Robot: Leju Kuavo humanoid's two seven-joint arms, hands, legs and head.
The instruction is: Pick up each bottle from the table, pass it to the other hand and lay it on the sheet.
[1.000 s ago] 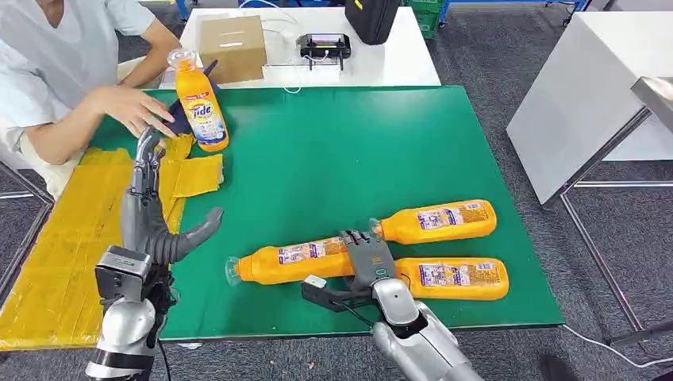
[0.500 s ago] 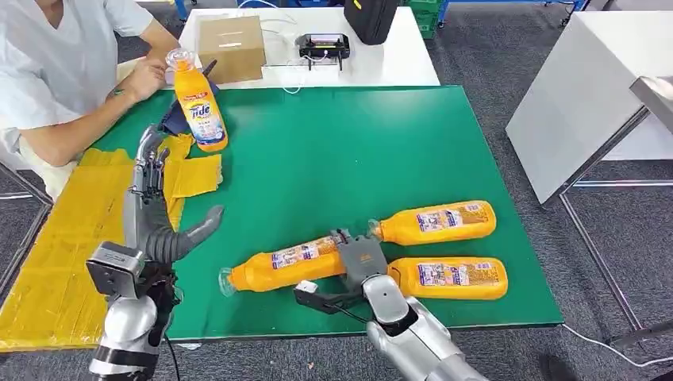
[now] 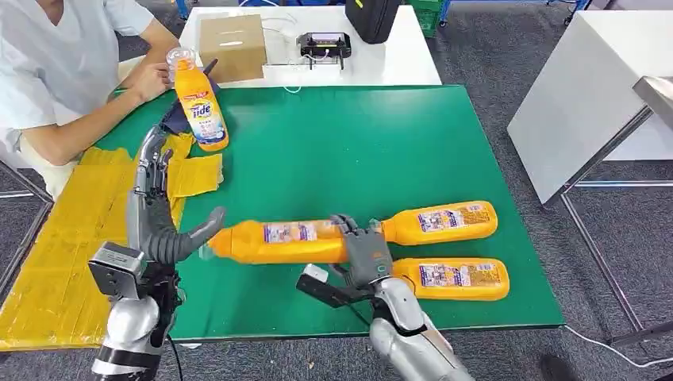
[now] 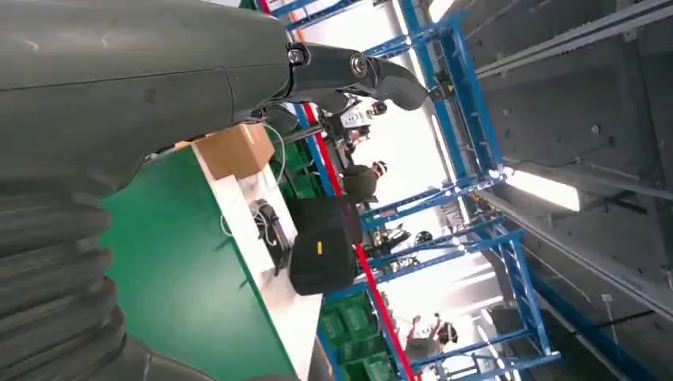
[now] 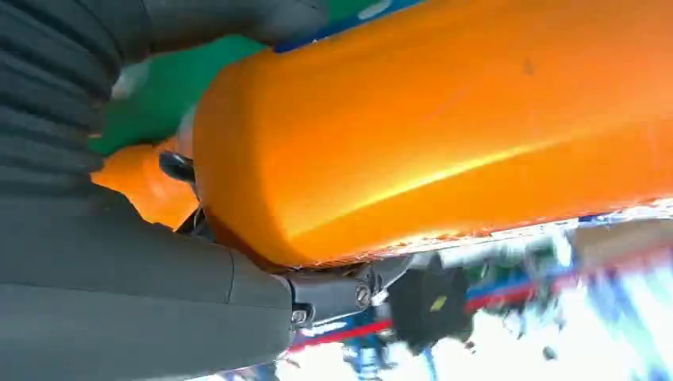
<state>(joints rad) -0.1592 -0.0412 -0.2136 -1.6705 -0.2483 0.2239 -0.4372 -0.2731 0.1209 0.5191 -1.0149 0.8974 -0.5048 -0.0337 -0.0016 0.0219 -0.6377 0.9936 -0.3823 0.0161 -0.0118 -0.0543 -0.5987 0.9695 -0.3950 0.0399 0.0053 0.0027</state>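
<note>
The orange bottle (image 3: 278,240) lies lengthwise in my right hand (image 3: 365,255), lifted off the green table (image 3: 333,151) near its front edge, its clear cap pointing left toward my other hand. My dark fingers wrap around its wide end; in the right wrist view its smooth, glossy plastic (image 5: 444,135) catches a long streak of light and a thick grey finger sits under it. A printed label runs along its side.

My left hand (image 3: 155,210) stands upright just left of the cap, fingers straight and apart, thumb stretched toward the bottle, holding nothing. I cannot tell whether the thumb touches the cap.

Just right of my right hand two more orange bottles lie flat on the matte green surface: the farther bottle (image 3: 440,222) with its cap toward my fingers, the nearer bottle (image 3: 452,278) parallel to it by the table's near edge.

Along the left edge lies the yellow sheet (image 3: 55,238), wrinkled and taped in strips. At the far left corner an upright bottle (image 3: 200,103) stands with a person's hand (image 3: 147,78) beside it. Beyond, a white table (image 3: 381,59) carries a cardboard box (image 3: 232,46) and a black bag (image 3: 371,17).
</note>
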